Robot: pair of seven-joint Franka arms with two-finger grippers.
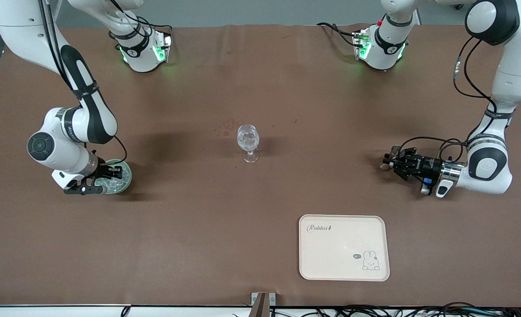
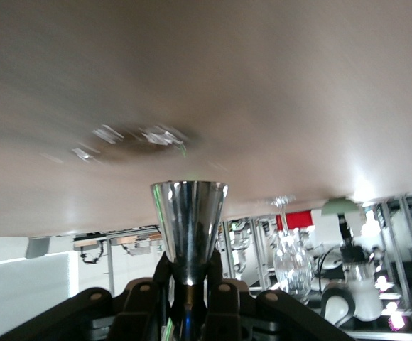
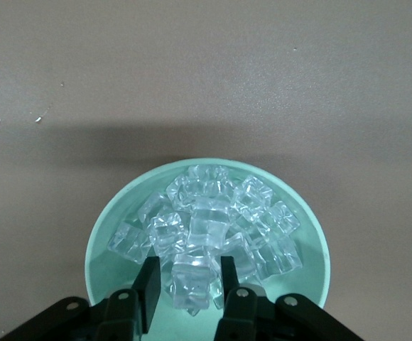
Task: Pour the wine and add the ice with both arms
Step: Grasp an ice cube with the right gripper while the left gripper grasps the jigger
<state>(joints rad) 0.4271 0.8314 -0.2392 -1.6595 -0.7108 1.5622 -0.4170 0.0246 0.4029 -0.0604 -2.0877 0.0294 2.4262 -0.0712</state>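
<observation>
Closing on a clear glassy ice cube point(image 3: 192, 278), the right gripper point(image 1: 109, 174) is reaching into the pale green round bowl point(image 3: 106, 224), narrow jaws still part open at the heap of ice point(image 3: 213, 220). Outward, the left gripper point(image 1: 392, 164) is gripping a shiny steel conical jigger point(image 2: 189, 226), fingers shut tight. Between them the clear stemmed glass point(image 1: 248, 141) is waiting; little looks done. Brown table point(image 1: 260, 88) is offering open room around.
</observation>
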